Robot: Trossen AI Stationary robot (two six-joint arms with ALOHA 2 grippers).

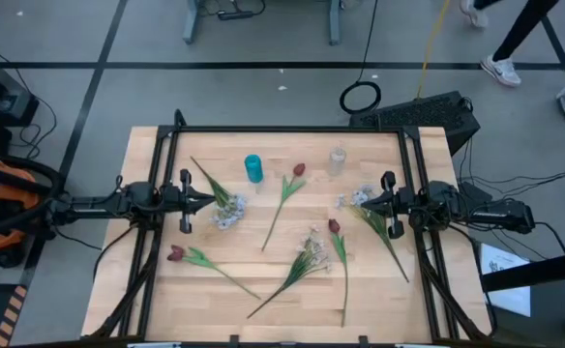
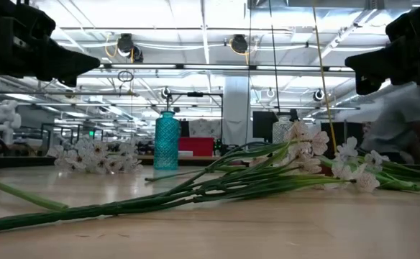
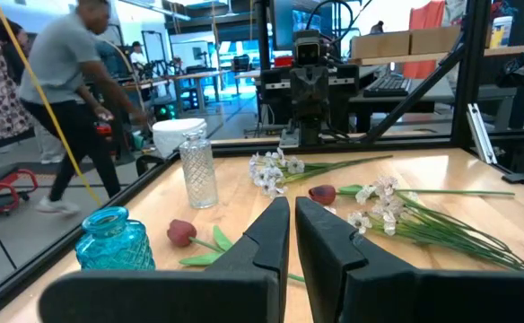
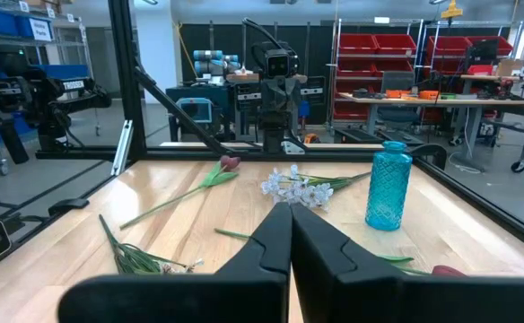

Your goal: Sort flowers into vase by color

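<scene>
Flowers (image 1: 297,261) all lie loose on the table (image 1: 389,300), none yet in the blue vase (image 1: 253,168) or the clear vase (image 1: 338,159), so I judge I'm at the very start. Both arms hover at mid-table, empty. My left gripper (image 1: 208,200) at nine o'clock is nearly clenched, a white spray (image 1: 226,206) just beside its tips. My right gripper (image 1: 364,202) at three o'clock is clenched over another white spray (image 1: 362,199). Next I'd need to part one gripper's fingers and lower onto a stem.
</scene>
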